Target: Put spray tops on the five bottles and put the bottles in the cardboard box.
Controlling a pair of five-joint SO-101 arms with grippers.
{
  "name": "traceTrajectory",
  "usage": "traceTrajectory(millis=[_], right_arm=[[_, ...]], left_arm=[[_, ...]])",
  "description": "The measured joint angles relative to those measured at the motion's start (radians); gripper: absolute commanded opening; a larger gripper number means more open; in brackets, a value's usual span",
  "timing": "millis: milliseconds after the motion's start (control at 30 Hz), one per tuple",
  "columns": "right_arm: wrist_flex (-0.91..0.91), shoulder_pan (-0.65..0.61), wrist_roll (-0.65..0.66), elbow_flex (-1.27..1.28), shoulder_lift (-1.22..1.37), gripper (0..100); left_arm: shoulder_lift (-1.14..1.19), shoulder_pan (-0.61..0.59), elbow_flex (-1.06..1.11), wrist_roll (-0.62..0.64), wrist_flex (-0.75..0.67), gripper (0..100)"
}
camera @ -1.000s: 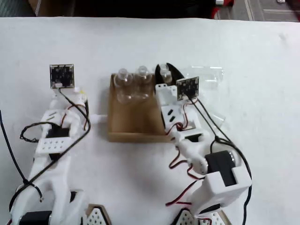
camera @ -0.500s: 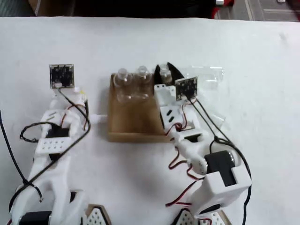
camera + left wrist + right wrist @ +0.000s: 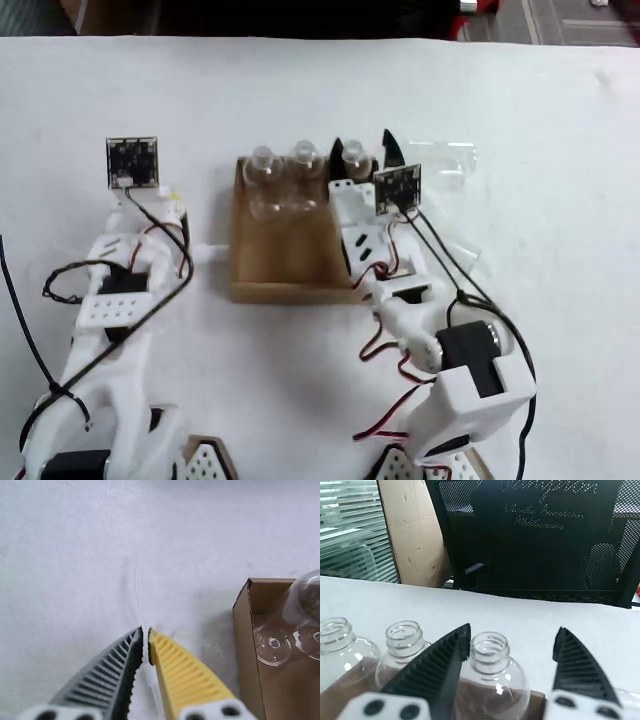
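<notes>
The cardboard box (image 3: 285, 262) lies between the two arms. Two clear bottles (image 3: 262, 166) (image 3: 303, 160) with open necks stand at its far end. A third open-necked bottle (image 3: 353, 158) (image 3: 492, 661) stands at the box's far right corner. My right gripper (image 3: 363, 150) (image 3: 513, 629) is open, one black finger on each side of that bottle, neither pressing on it. The other two bottles (image 3: 335, 641) (image 3: 405, 641) stand in a row beside it. My left gripper (image 3: 145, 635) is shut on a thin white tube (image 3: 139, 592) just above the table, left of the box (image 3: 245, 625).
A clear bottle (image 3: 445, 160) lies on its side on the white table just right of the right gripper, and another clear object (image 3: 462, 256) lies beside the right arm. Wires run along both arms. A dark mesh chair (image 3: 545, 535) stands beyond the table's far edge.
My right gripper's fingers have spread apart from around the third bottle, letting it go. The left arm has not moved.
</notes>
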Motion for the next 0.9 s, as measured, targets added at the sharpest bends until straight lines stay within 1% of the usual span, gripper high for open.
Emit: traceTrajectory(millis=[267,533,600,767,900], right_arm=[[0.000,-0.003,0.000,0.017,-0.041,23.4],[0.014,-0.021,0.000,0.130,-0.315,23.4],[0.081,-0.021,0.000,0.135,-0.404,23.4],[0.336,-0.021,0.000,0.137,-0.623,23.3],[0.465,0.031,-0.008,0.132,-0.786,23.3]], left_arm=[[0.000,0.000,0.000,0.000,0.000,2],[0.000,0.000,0.000,0.000,0.000,2],[0.000,0.000,0.000,0.000,0.000,2],[0.000,0.000,0.000,0.000,0.000,2],[0.000,0.000,0.000,0.000,0.000,2]])
